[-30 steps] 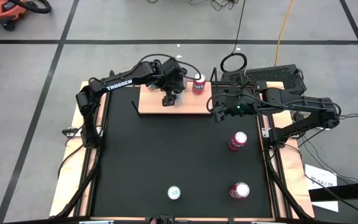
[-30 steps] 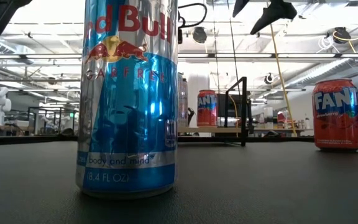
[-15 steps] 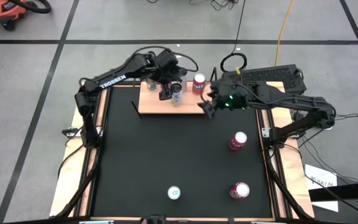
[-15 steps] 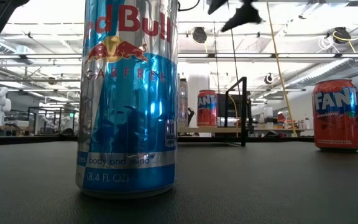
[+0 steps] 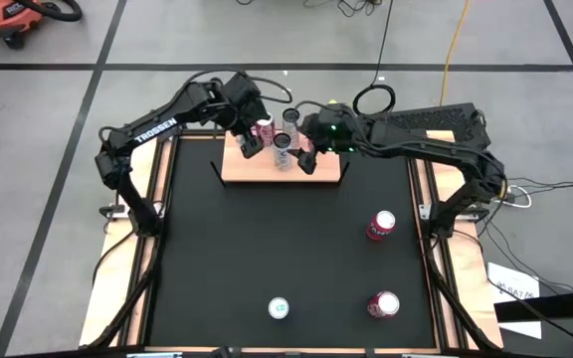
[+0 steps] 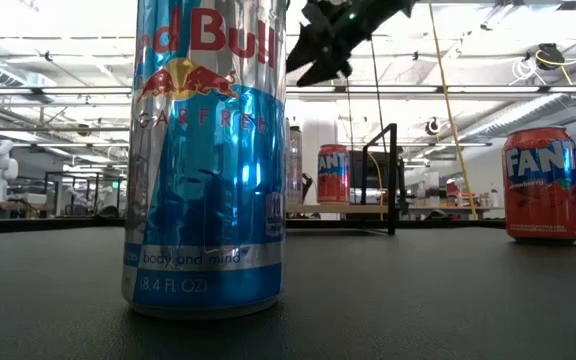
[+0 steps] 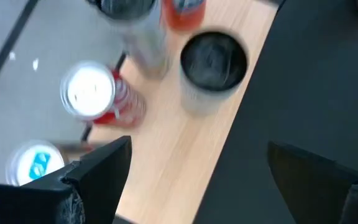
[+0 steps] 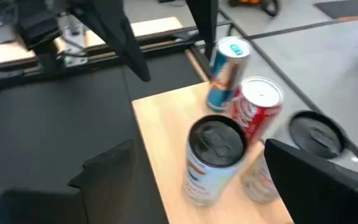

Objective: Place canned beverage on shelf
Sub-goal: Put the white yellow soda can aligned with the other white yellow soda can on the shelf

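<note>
Both sets of fingers, left (image 5: pixel 248 145) and right (image 5: pixel 304 159), hang apart over the shelf (image 5: pixel 252 168).

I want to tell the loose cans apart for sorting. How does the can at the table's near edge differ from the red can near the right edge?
The near-edge can is a slim, tall, blue-and-silver Red Bull with a pale lid; the red can is an orange-red Fanta, wider and shorter. The near-edge can sits far from the shelf, the red can closer. Both stand upright on the black table, untouched by either gripper.
</note>
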Controlling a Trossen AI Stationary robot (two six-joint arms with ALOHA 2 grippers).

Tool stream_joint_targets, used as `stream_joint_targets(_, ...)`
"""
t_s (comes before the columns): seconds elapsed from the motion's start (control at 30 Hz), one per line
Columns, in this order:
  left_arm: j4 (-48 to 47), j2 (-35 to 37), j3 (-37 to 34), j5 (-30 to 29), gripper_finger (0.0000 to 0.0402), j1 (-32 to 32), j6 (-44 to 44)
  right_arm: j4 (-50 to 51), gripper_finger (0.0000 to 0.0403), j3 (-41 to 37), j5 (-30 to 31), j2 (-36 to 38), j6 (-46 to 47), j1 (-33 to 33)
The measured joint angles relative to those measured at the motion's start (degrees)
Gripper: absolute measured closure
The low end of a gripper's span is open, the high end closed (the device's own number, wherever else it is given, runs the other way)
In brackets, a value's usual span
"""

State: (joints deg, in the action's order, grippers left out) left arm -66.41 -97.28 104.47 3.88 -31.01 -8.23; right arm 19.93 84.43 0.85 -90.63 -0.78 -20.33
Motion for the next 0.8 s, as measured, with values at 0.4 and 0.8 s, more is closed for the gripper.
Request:
stream_joint_targets(0.4, 2.47, 4.72, -8.39, -1.14, 0.0036, -0.19, 1.99, 6.83, 0.0041, 15.26, -10.34, -13.67, -11.47, -4.97)
stream_joint_targets(0.8, 7.48, 11.53, -18.65, -2.03, 0.0036, -0.52, 6.05, 13.77, 0.0041, 21.24, -13.06, -20.96, -13.74, -7.53)
